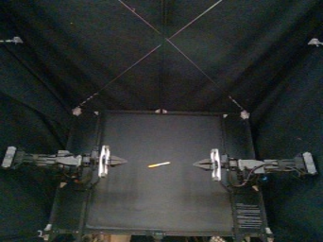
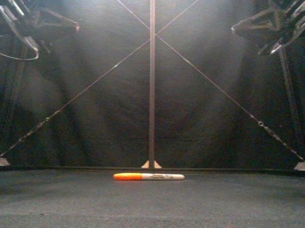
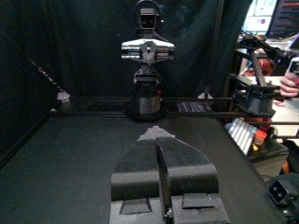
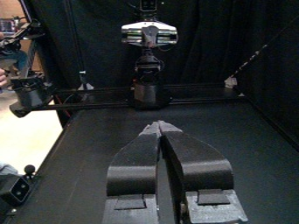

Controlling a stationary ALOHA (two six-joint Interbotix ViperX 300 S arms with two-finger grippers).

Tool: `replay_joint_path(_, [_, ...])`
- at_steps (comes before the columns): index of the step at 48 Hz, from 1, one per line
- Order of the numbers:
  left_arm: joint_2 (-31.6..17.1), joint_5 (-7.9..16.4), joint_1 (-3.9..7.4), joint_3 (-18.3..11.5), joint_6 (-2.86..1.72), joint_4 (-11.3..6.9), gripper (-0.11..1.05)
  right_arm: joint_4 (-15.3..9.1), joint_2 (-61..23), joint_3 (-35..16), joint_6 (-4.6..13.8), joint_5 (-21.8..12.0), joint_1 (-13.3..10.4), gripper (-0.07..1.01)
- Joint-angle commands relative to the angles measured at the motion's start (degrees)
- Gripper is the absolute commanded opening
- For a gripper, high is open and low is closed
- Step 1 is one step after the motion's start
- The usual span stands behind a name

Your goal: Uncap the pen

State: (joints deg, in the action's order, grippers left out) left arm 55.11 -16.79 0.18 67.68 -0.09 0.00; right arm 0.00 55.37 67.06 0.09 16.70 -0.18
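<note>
Tabletop (image 1: 158,203) of flat matte black board, roughly square, fills the lower part of the top view. Its surface is plain and evenly dark, with a faint grain that shows in the front view. A black fabric back curtain (image 1: 161,57) hangs in soft folds behind the rear edge. More black cloth closes in both sides. In the front view a pale wash of light falls on the middle of the curtain and fades toward the edges.

A slim orange-and-white marker pen (image 1: 158,164) lies flat near the middle of the tabletop. It runs almost parallel to the front edge with a slight slant, and its orange end points toward the left edge. Nothing touches it.

The left end effector (image 1: 120,163) comes in over the left edge and points toward the centre. Its two jaws are pressed together to a point and grip nothing. The right end effector (image 1: 199,164) faces it from the right edge, jaws likewise closed tip to tip and empty. The marker pen lies between the two tips, apart from both and a little nearer the left one. Each wrist view looks along its own closed jaws, across bare black tabletop, to the opposite arm standing at the far edge.
</note>
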Motion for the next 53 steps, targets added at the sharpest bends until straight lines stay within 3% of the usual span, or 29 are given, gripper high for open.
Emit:
replay_joint_path(1, [-3.3, -0.9, 0.18, -0.5, 0.09, -0.09, -0.08, 0.4, -3.1, -0.8, 0.44, 1.1, -0.5, -0.02])
replay_joint_path(7, [-7.0, -1.5, 0.18, -0.8, -0.09, -0.18, 0.0, 0.3, -10.2, -2.1, 0.44, 2.5, -1.4, 0.04])
replay_joint_path(10, [-9.2, -2.2, 0.18, -1.0, -0.18, -0.53, 0.03, 0.1, -15.8, -3.5, 0.35, 3.3, -3.0, 0.07])
replay_joint_path(19, [-16.5, -3.3, 0.18, -1.5, -0.18, -4.22, 0.16, 0.0, -31.0, -9.3, 0.35, 3.4, -7.2, 0.17])
replay_joint_path(26, [-21.0, -3.3, 0.09, -1.5, -0.18, -7.29, 0.33, 0.0, -41.2, -14.0, 0.44, 3.2, -8.9, 0.41])
replay_joint_path(33, [-23.5, -3.3, 0.0, -1.5, -0.18, -8.26, 0.5, 0.2, -48.0, -17.5, 0.53, 1.9, -9.1, 0.69])
replay_joint_path(40, [-25.0, -3.3, 0.0, -1.6, -0.18, -8.35, 0.67, -0.1, -53.4, -21.2, 0.44, -2.5, -9.1, 0.88])
replay_joint_path(47, [-26.3, -3.3, 0.0, -1.6, -0.18, -8.35, 0.76, 0.2, -58.3, -25.5, 0.44, -9.8, -9.1, 0.88])
replay_joint_path(53, [-27.8, -3.3, 0.0, -1.7, -0.18, -8.35, 0.77, 0.1, -61.3, -28.5, 0.09, -14.6, -9.5, 0.88])
